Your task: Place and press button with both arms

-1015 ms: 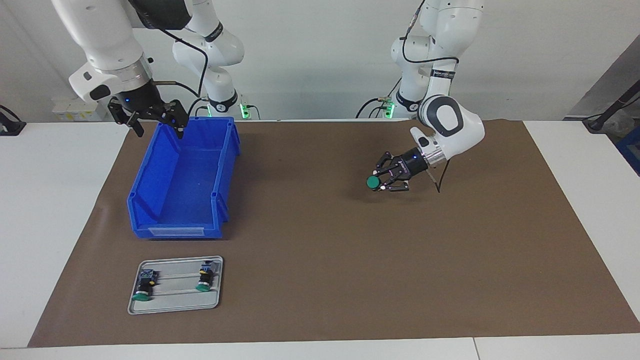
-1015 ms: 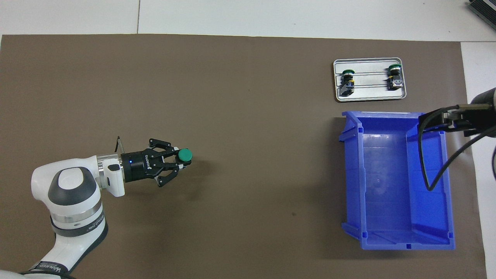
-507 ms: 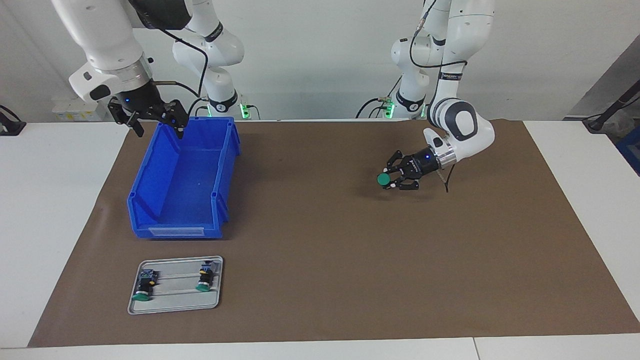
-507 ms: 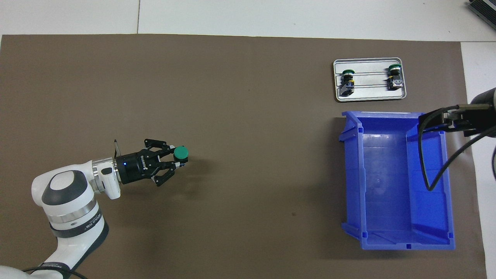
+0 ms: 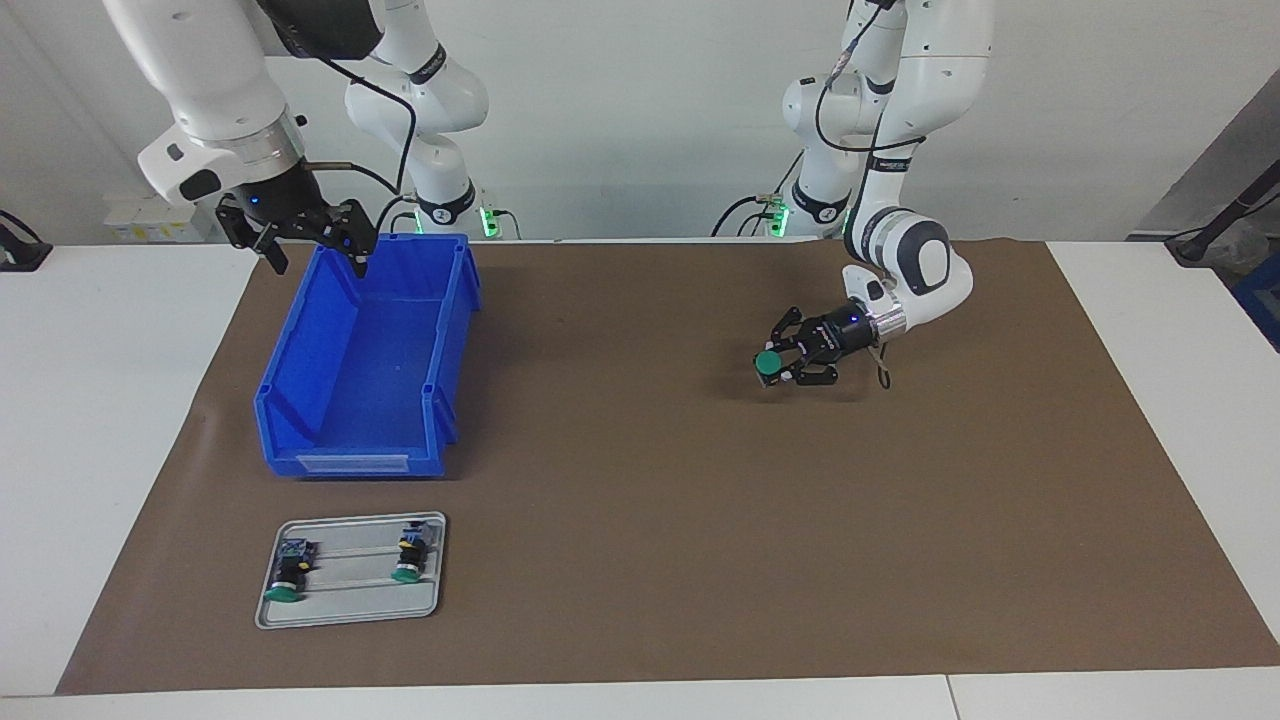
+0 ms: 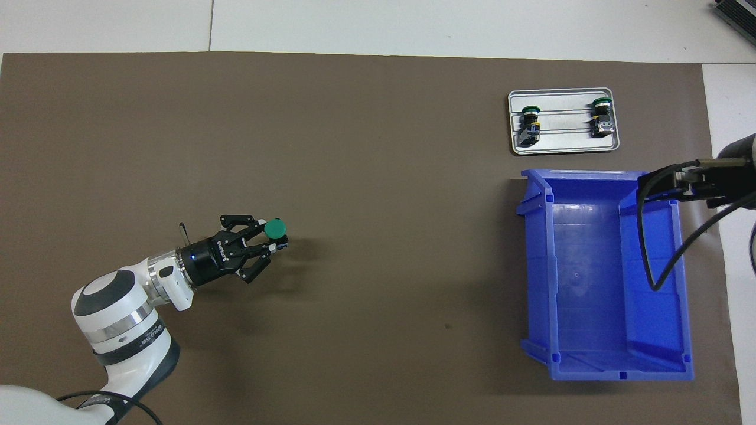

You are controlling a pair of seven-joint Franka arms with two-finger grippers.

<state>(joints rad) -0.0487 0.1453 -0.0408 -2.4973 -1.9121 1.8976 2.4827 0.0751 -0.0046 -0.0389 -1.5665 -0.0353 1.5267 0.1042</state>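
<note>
Underneath, brown mat over white table, pale wall.

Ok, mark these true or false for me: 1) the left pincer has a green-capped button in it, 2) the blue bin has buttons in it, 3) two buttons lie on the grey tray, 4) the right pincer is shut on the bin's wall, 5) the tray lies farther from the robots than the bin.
1) True. The left pincer is shut on the button, over the brown mat.
2) False. The blue bin shows only its bare floor.
3) True. Two buttons lie on the grey tray.
4) False. The right pincer is open and holds nothing, over the bin's robot-side end.
5) True. The tray lies farther from the robots than the bin.
</note>
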